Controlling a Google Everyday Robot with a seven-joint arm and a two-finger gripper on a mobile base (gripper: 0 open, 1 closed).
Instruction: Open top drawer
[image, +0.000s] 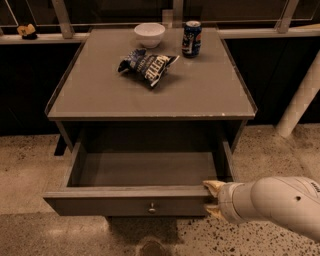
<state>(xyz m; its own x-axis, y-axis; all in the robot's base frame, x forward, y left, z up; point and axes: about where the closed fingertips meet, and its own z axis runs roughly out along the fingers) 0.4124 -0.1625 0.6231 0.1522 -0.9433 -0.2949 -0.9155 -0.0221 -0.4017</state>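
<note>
The top drawer of the grey cabinet stands pulled far out, its inside bare, with a small round knob at the centre of its flat front. My gripper is at the right end of that front panel, reaching in from the lower right on a white arm. Its two pale fingertips are closed on the panel. One sits at the panel's top edge and the other near its bottom edge. The panel is clamped between them.
On the cabinet top lie a crumpled blue chip bag, a white bowl and a blue can. A white post leans at the right. Speckled floor surrounds the cabinet.
</note>
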